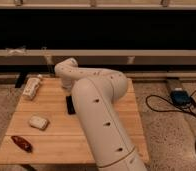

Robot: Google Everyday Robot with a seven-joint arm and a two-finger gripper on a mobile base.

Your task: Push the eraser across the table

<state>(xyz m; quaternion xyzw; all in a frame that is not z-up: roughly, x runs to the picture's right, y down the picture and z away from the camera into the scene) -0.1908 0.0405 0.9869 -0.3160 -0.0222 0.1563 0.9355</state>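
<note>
- Because my arm (98, 117) curls in from the near right corner and turns down at the wrist, my fingers (66, 86) hang just beyond the eraser's far end, low over the desk. Whether they are wide or narrow I cannot tell, as the dark tip sits in the wrist's shade.
- They hold nothing that I can see. I judge that fitting, since a push wants a flat contact at the end of the block rather than a grasp.
- The eraser (70, 105) lies flat near the desk's middle, its long side running away from the camera and its right edge close against my forearm in this view. I cannot say whether the tip touches it or is just short of it.
- With the tip behind the far end, I read the set-up as a push along the eraser's length, towards the near edge where bare wood lies open.
- Left of the eraser and nearer the camera sits a white-beige block (38, 122). Further left and nearer again is a dark red oblong object (22, 143). Both are well apart from the eraser, so a straight push should miss them.
- Left of the eraser and further back, a pale packet (32, 87) lies by the far left corner.
- The desk (51, 150) is light planked wood. Off to the eraser's right, a small box (180, 96) sits on the floor.
</note>
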